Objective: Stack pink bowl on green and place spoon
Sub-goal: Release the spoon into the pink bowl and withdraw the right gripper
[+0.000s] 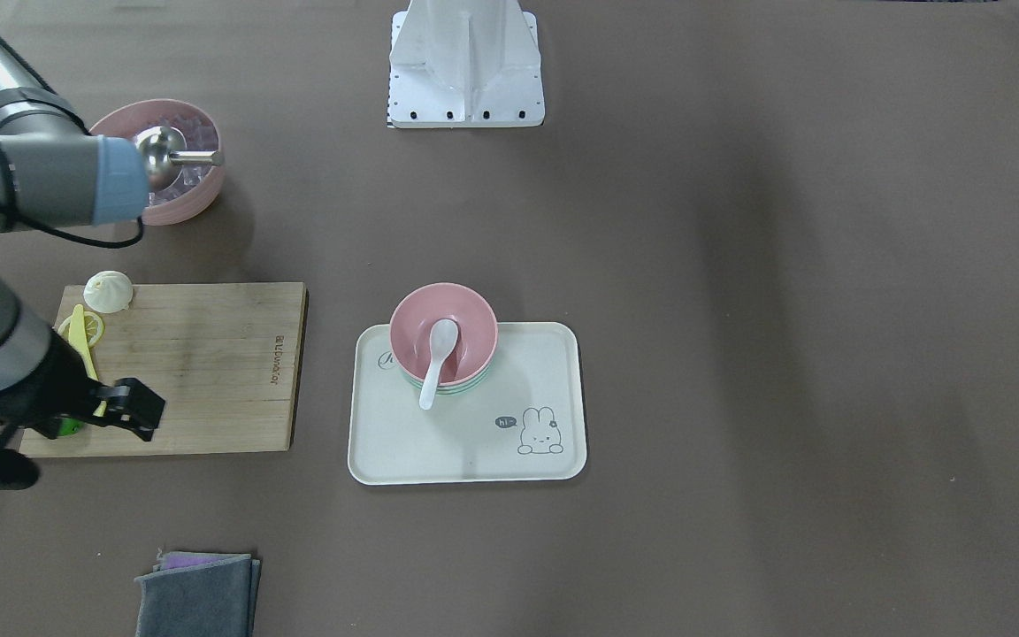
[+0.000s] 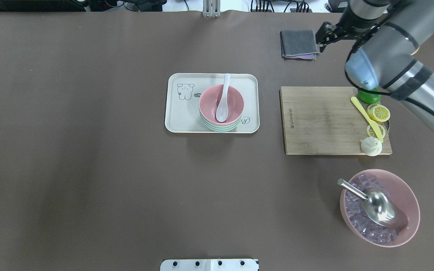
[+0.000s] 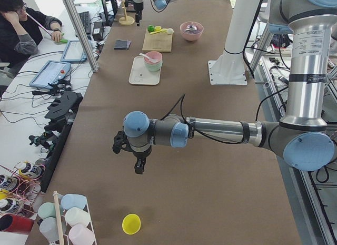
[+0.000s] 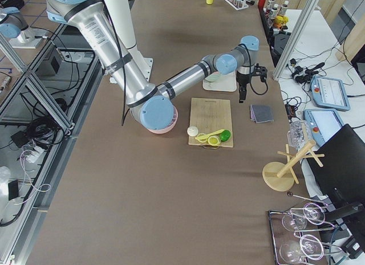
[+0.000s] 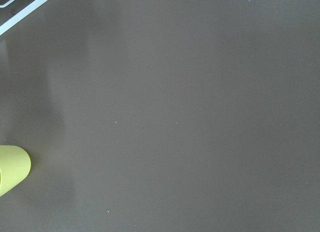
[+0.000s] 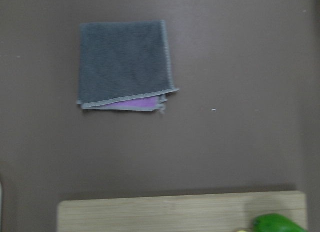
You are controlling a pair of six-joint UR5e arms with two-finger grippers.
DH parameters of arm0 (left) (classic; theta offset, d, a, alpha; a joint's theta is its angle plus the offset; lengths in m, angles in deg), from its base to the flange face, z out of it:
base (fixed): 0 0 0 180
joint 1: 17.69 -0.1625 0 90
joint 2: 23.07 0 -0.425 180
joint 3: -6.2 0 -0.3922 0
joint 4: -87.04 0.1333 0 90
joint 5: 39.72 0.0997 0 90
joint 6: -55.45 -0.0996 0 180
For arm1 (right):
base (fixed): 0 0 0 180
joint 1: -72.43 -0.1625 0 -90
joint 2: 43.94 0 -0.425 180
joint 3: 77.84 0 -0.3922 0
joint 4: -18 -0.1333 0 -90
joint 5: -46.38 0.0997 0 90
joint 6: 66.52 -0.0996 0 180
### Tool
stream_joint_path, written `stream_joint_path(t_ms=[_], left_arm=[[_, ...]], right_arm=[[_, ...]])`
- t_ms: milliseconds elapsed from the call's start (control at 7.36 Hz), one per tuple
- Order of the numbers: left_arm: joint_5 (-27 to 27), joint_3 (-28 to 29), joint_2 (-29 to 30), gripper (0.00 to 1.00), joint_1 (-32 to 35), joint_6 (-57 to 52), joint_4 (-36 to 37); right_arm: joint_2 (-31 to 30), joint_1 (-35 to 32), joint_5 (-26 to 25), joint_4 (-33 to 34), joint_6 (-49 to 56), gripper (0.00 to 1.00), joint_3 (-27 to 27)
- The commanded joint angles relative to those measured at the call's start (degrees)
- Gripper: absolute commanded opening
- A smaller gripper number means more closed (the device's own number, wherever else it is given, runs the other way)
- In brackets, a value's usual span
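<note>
The right gripper hangs just off the long side of the pale wooden cutting board nearest the operators' edge, toward the worktop's right end. Nothing is in its fingers. Whether they stand apart or together I cannot tell from these views. Its wrist camera looks down on the folded grey cloth that lies just beyond the board, close to the operators' edge.

From those fingers, the task's things lie toward the middle of the worktop, past the board's end. There the cream rectangular tray carries the pale green bowl, with the pink bowl nested inside it. The white ceramic spoon lies with its scoop in the pink bowl. Its handle leans over the rim, so its long axis runs toward the operators' edge.

The left gripper is well away near the worktop's left end, close to a yellow cup. Its fingers cannot be judged from the only view that shows it.

The stacking and spoon placement look finished. If the spoon needs adjusting, the right arm is much the nearer, and a grip across the protruding handle would suit.
</note>
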State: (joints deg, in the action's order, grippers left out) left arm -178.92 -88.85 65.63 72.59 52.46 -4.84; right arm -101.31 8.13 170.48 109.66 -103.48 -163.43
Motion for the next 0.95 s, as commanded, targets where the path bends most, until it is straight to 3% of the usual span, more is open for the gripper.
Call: stream_joint_path(t_ms=[0,407,543,815], left_arm=[[-1.25,-0.84,-0.20,0.98,1.83,-0.43,0.30],[0.42,-0.31,-1.25,0.98,1.56,-0.52,0.21],[1.99,-0.31,-1.16,0.98,1.30,-0.52,0.21],[2.80,-0.57,-1.34,0.98,1.38,-0.52,0.39]], right_arm=[[-8.68,-10.02,4.74,0.27,17.46,1.00,-0.37],[-21.68,-19.17,5.19,0.01,32.08,1.00,-0.80],[-25.38,-21.11,5.10,-0.08,32.64,1.00,-2.46],[-35.47,-22.45,5.01,-0.16,32.56,1.00,-11.30]])
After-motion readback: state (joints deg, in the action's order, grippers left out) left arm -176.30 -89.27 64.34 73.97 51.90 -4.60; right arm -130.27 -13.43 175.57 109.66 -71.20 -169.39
